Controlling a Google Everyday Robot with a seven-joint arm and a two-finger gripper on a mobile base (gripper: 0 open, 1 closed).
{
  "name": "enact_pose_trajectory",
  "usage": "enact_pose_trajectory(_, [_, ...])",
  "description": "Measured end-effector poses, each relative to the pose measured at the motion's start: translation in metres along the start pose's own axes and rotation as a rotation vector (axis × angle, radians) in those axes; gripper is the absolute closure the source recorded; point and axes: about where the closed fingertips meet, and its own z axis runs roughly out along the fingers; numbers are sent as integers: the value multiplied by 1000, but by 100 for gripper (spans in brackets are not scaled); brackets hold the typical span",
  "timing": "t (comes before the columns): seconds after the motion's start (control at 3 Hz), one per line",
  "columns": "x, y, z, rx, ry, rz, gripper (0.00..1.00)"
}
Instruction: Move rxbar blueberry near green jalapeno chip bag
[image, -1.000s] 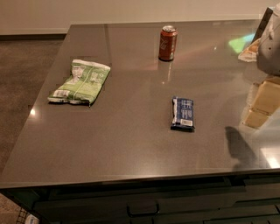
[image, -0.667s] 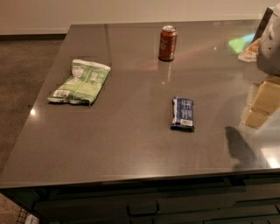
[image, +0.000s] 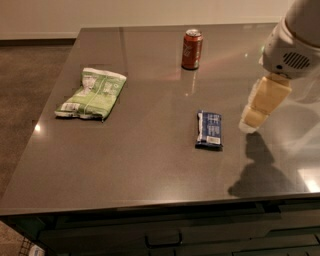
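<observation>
Rxbar blueberry (image: 209, 129) lies flat on the table (image: 150, 165), just left of the gripper (image: 250, 122) and apart from it, its long axis running front to back. Whether the gripper is open or closed cannot be told. The green jalapeno chip bag (image: 92, 93) lies far to its left.

The table (image: 150, 170) took up most of the room before me, a broad slab with a dark grey-brown top polished enough to mirror the lights. A small bright glint (image: 36, 128) sat near its left edge, and a pale patch of glare (image: 310, 181) lay at the right. Behind it ran a plain cream wall (image: 125, 15). Dull brown carpet (image: 25, 95) covered the floor to the left. Under the front edge were dark drawer fronts, one with a handle (image: 162, 241). The gripper (image: 250, 124) hung low over the table's right side, throwing a dark shadow (image: 255, 175) on the top.
</observation>
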Motion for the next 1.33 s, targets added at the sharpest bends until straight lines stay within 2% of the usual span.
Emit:
enact_pose_trajectory(0.33, [-15, -11, 17, -2, 29, 135, 0])
enact_pose_trajectory(0.67, [-26, -13, 33, 22, 74, 272, 0])
enact_pose_trajectory(1.33, [-39, 0, 74, 39, 162, 529, 0])
